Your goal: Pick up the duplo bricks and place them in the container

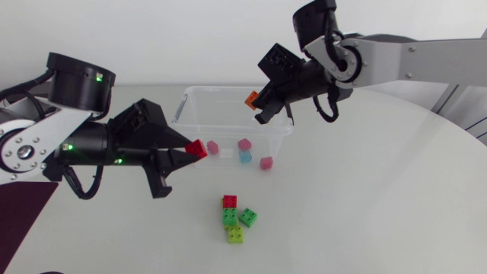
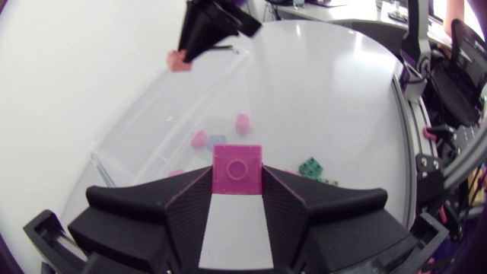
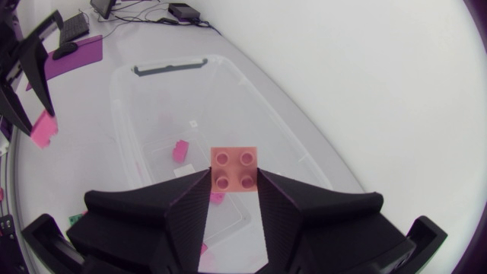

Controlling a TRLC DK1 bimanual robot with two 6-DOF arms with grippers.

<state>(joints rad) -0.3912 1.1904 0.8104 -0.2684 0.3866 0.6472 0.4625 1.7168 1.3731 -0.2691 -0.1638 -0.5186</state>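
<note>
My left gripper (image 1: 195,151) is shut on a red duplo brick (image 1: 198,147) just outside the near left corner of the clear container (image 1: 221,91). In the left wrist view that brick (image 2: 237,169) sits clamped between the fingers. My right gripper (image 1: 257,105) is shut on an orange brick (image 1: 252,98) above the container's far side; the right wrist view shows this brick (image 3: 235,169) over the open container (image 3: 122,99). Pink bricks (image 1: 244,144) and a blue one (image 1: 245,157) lie inside. On the table lie a red brick (image 1: 229,201), two green ones (image 1: 248,218) and a lime one (image 1: 235,234).
The loose bricks form a small cluster in front of the container, between both arms. The container's dark handle (image 3: 169,67) is at its far end in the right wrist view. The table's curved edge (image 1: 464,137) runs along the right.
</note>
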